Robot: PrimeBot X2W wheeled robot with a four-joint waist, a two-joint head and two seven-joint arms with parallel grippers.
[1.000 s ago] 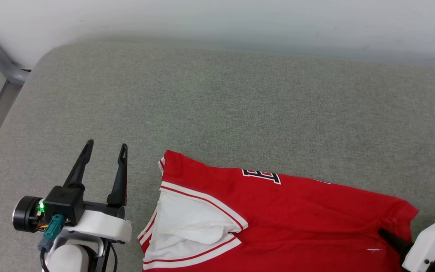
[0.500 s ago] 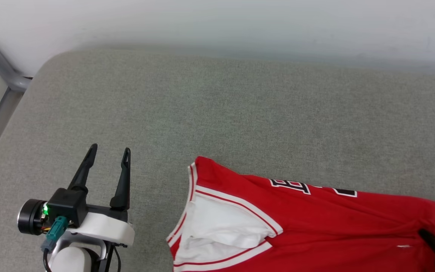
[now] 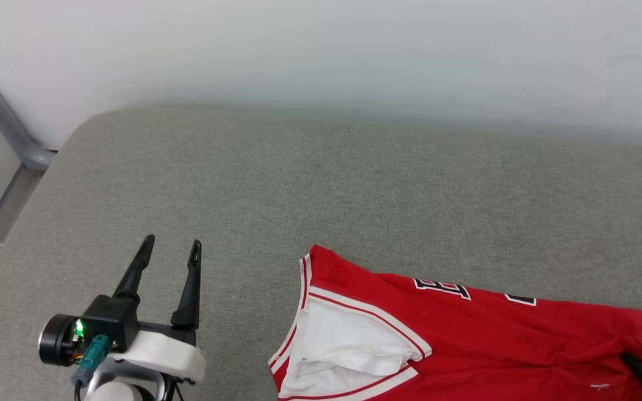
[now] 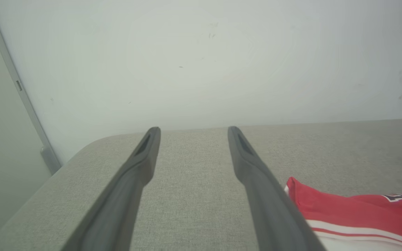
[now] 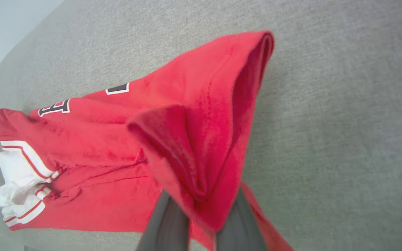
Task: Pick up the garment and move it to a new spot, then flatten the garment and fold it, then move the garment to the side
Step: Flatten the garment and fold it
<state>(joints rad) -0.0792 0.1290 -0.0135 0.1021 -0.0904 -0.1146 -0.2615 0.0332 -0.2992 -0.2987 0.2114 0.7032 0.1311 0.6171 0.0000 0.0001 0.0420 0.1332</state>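
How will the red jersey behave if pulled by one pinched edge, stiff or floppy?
Probably floppy: the garment bunches into folds where the right gripper pinches it. Likely to drag and wrinkle on the textured grey cushion.

Soft matt cloth garment [image 3: 466, 345] on coarse woven grey cushion [image 3: 321, 189].

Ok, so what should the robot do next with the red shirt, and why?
Probably fold the raised end of the garment over to the robot's left, onto the rest of it. The right pincer is shut on a bunched-up end of it, the rest lies on the cushion, and the left pincer stands open, apart from it.
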